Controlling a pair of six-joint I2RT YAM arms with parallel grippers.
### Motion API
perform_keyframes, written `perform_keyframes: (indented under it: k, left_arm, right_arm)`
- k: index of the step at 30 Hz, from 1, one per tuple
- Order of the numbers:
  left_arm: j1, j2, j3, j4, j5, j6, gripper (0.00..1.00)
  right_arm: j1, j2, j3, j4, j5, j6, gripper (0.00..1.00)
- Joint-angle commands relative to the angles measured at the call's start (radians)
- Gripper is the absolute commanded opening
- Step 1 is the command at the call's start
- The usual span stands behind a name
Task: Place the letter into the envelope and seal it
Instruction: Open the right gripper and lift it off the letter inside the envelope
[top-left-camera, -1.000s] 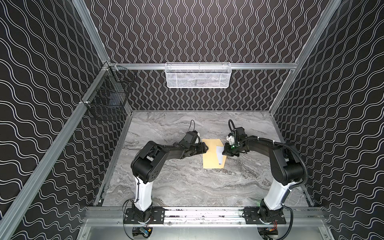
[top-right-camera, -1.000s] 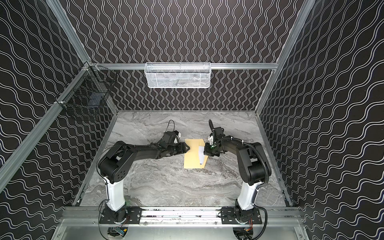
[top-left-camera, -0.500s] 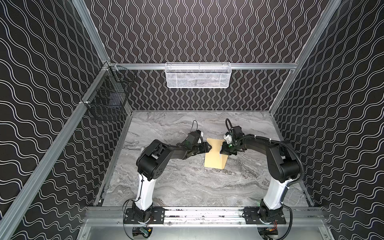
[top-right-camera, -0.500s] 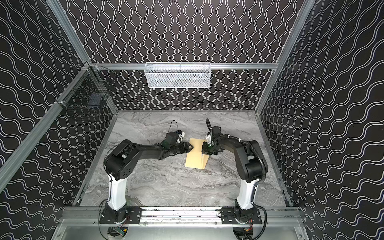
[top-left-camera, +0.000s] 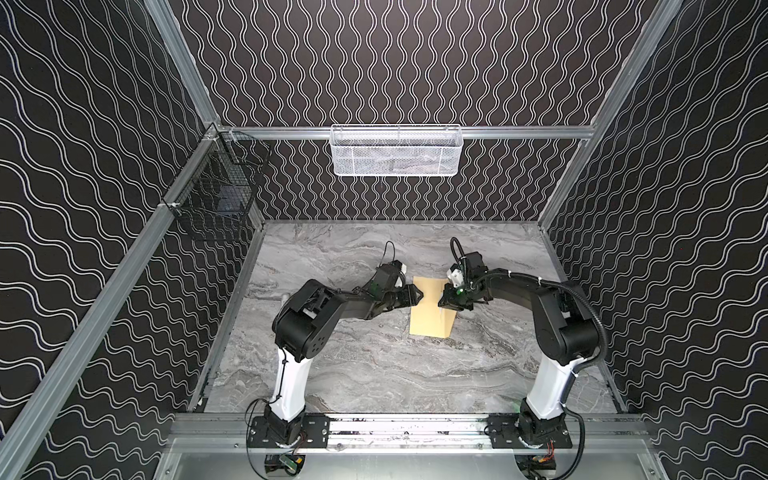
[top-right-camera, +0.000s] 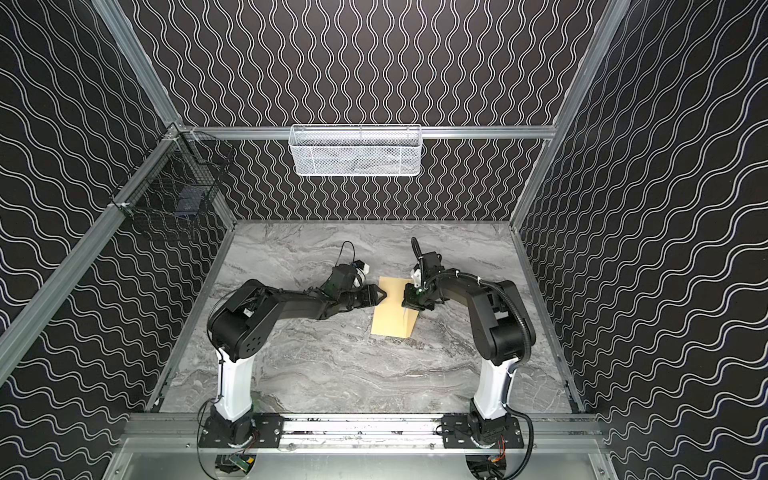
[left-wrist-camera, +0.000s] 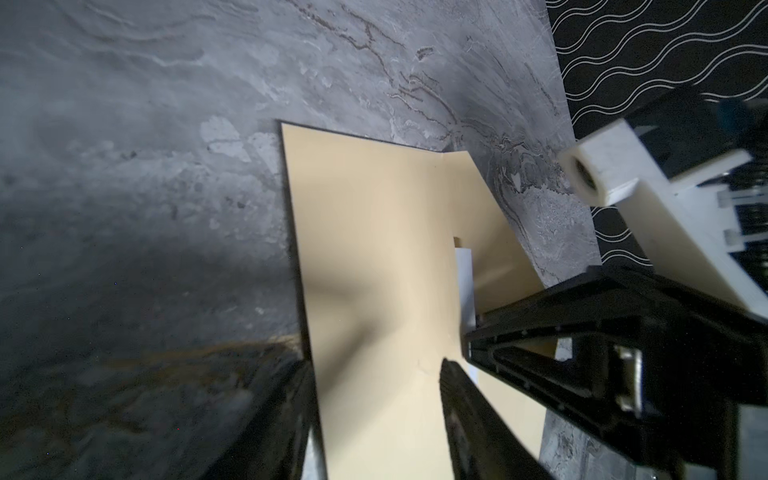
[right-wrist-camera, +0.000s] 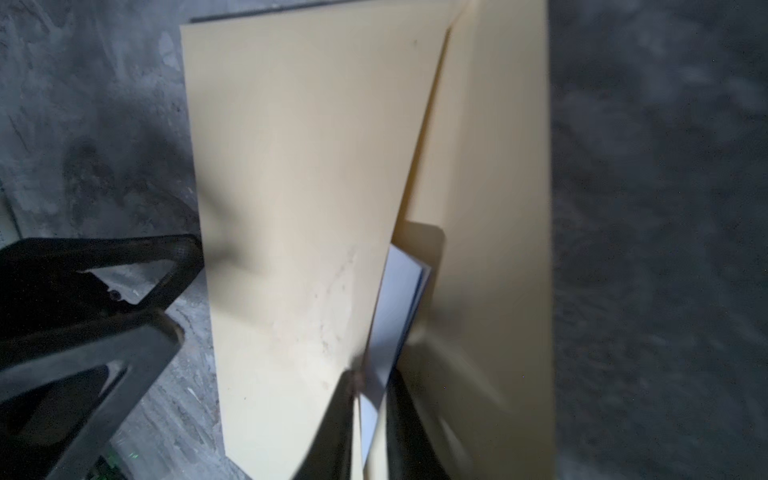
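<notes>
While the left gripper (top-left-camera: 419, 294), spread, straddles the manila envelope's (top-left-camera: 430, 328) ten-o'clock edge, the right gripper (right-wrist-camera: 374, 376), slightly parted, flanks the letter (right-wrist-camera: 399, 299).

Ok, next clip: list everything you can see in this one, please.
envelope: 1, tan, mid-table between the end effectors, mouth open.
letter: 1, white, mostly inside the envelope, a strip showing.
white basket: 1, white mesh, on the back rail.
black basket: 1, black wire, on the left rail, something dark inside.
table: 1, grey marble.
walls: 3, black with white wavy lines.
left arm, right arm: 2, black on white bases, at the front rail.
left end effector: 1, black, open, at the envelope's edge.
right end effector: 1, black, jaws slightly apart around the letter's end.
</notes>
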Motion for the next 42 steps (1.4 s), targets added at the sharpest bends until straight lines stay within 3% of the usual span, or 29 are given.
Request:
perform_keyframes:
  k: [1,5,10,12,17,20,25,42]
  left_arm:
    - [-0.004,-0.004,-0.011,-0.135,-0.008,-0.006,0.54]
    - [-0.004,-0.021,-0.017,-0.139,-0.007,-0.002,0.53]
    - [-0.004,-0.029,-0.016,-0.143,-0.007,0.001,0.51]
    - [-0.004,-0.030,-0.015,-0.148,-0.008,0.005,0.51]
    - [-0.004,-0.026,-0.001,-0.152,-0.004,0.005,0.49]
    - [-0.003,-0.020,0.004,-0.147,0.007,0.006,0.48]
    - [-0.004,-0.006,0.016,-0.142,0.018,0.003,0.47]
    - [-0.004,0.031,0.044,-0.154,0.029,0.012,0.40]
  right_arm:
    - [0.001,-0.035,0.000,-0.026,0.061,0.011,0.31]
    - [0.000,-0.057,0.008,-0.057,0.090,0.013,0.38]
    - [-0.001,-0.077,0.007,-0.077,0.136,0.030,0.40]
    - [-0.001,-0.076,0.011,-0.085,0.153,0.034,0.34]
    - [-0.001,-0.023,0.056,-0.117,0.195,0.037,0.06]
    - [-0.001,0.011,0.084,-0.122,0.205,0.039,0.01]
    - [0.001,0.079,0.124,-0.134,0.245,0.047,0.00]
    - [0.069,0.113,0.162,-0.117,0.198,0.066,0.00]
